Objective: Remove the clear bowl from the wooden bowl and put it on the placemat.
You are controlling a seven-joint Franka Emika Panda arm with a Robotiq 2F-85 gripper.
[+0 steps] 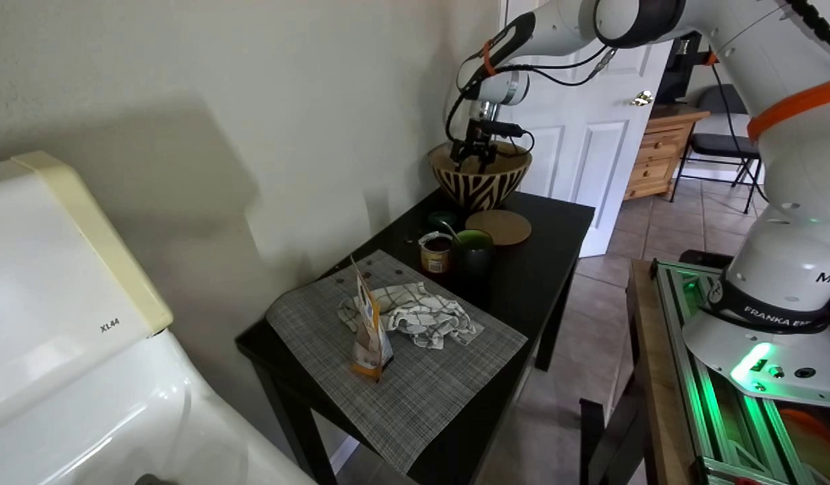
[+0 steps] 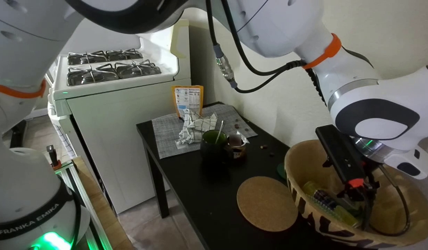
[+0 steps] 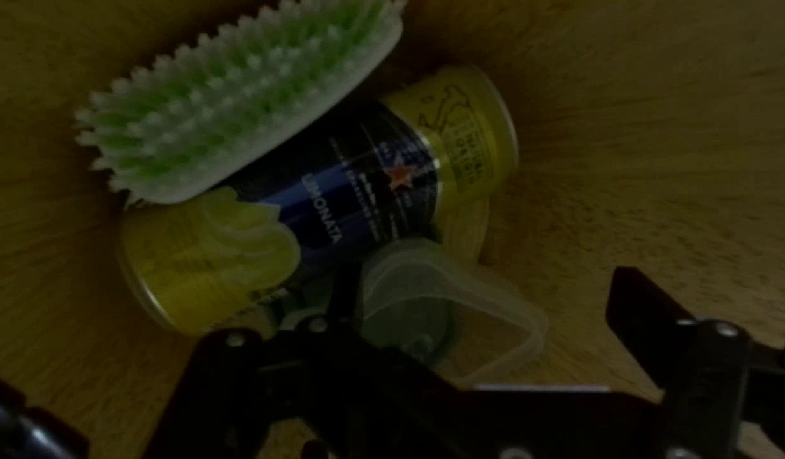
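Note:
The wooden bowl (image 1: 480, 191) with zigzag-striped sides stands at the far end of the black table, and it also shows in an exterior view (image 2: 327, 225). My gripper (image 1: 471, 166) reaches down inside it. In the wrist view the gripper (image 3: 488, 290) is open, its fingers wide apart. The clear bowl (image 3: 490, 301) lies low in the wooden bowl, its rim partly between the fingers. The left finger overlaps its left part; I cannot tell if they touch. The right finger is apart from its rim. The placemat (image 1: 428, 397), grey and woven, lies at the table's other end.
A yellow and blue can (image 3: 367, 185) and a green-white brush (image 3: 239, 108) lie in the wooden bowl beside the clear bowl. A tan disc (image 2: 268, 205), dark mug (image 2: 211, 149) and opened tub (image 1: 435, 256) stand between bowl and placemat. A checked towel (image 1: 425, 320) and orange pouch (image 1: 369, 330) occupy the placemat.

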